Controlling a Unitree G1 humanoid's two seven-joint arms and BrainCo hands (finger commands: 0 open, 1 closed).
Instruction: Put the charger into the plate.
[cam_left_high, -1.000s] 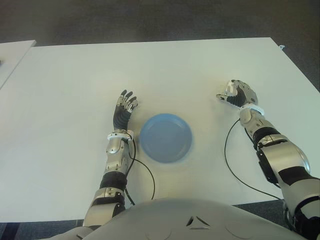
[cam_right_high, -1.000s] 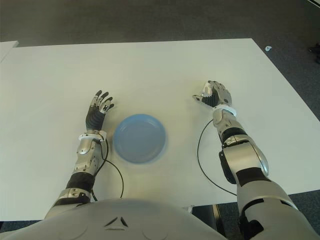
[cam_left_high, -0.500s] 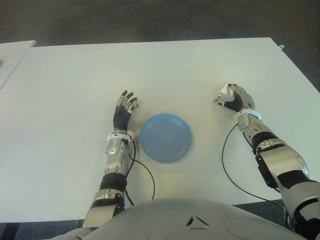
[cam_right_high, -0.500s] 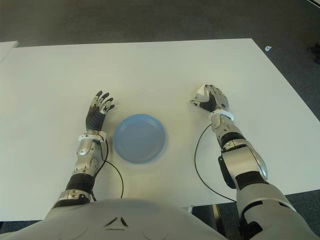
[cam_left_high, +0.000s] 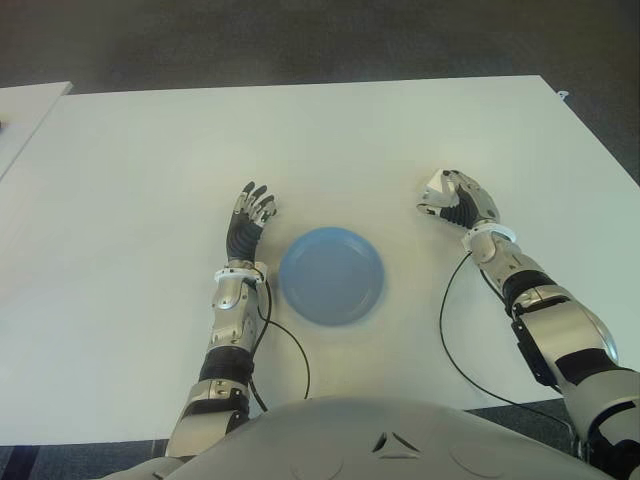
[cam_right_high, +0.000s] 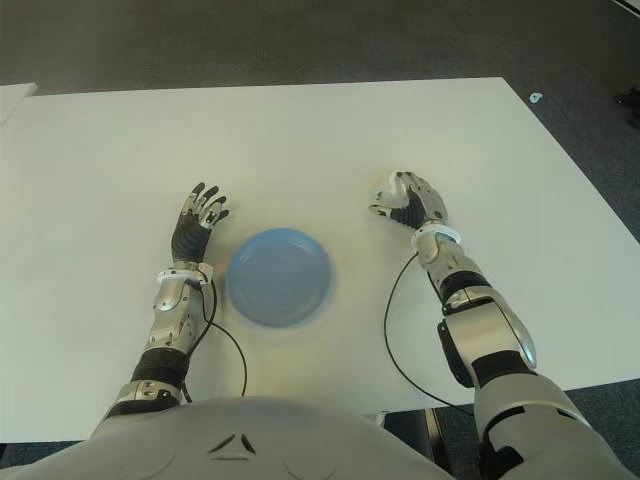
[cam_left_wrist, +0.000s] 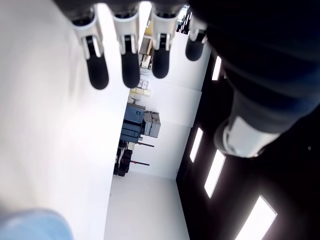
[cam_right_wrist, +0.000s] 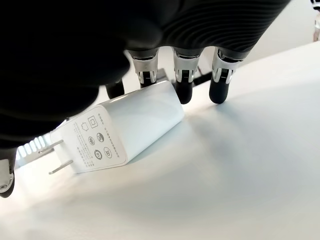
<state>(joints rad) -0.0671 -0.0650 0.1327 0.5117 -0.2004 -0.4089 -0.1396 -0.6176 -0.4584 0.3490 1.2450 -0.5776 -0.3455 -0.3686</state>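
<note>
In the left eye view we see a white table (cam_left_high: 330, 140) with a blue plate (cam_left_high: 331, 275) near its front middle. Our left hand (cam_left_high: 247, 222) shows just to the left of the plate, fingers spread and holding nothing. Our right hand (cam_left_high: 458, 200) shows well to the right of the plate, curled around the white charger (cam_left_high: 436, 186), which sticks out on the side toward the plate.

The right eye view shows the same layout.

In the left wrist view, 4 fingers (cam_left_wrist: 127, 65) extend straight and apart, empty.

In the right wrist view, the charger (cam_right_wrist: 122, 127) is pinched under our curled fingers (cam_right_wrist: 182, 80), its 2 prongs (cam_right_wrist: 57, 157) pointing outward just above the table (cam_right_wrist: 225, 175).
</note>
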